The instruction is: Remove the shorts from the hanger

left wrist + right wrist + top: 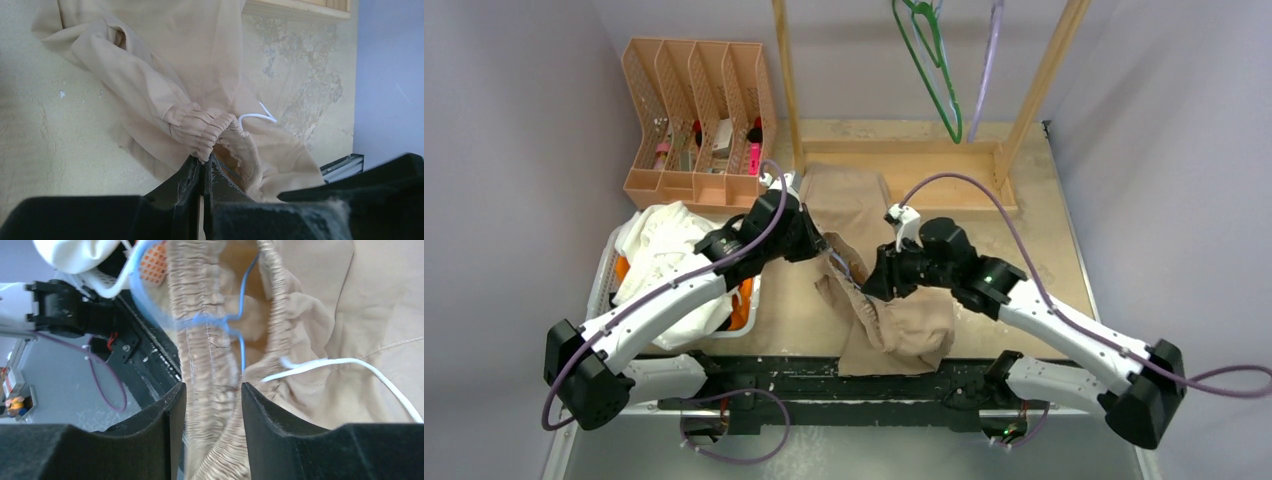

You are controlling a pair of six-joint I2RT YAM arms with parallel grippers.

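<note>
Beige shorts (904,330) are lying crumpled on the table (1044,260) between the arms; the left gripper (204,164) is pinching the gathered waistband (197,131), jaws fully closed. The right gripper (212,390) is standing half open astride that waistband, clamping nothing (a thin blue hanger (200,320) is sitting inside), so the left should be anchoring cloth while the wire slides free.

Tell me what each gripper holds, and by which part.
Left gripper: shut on the beige cloth shorts, pinching their gathered waistband. Right gripper: open, jaws astride that waistband, apparently gripping nothing.
</note>
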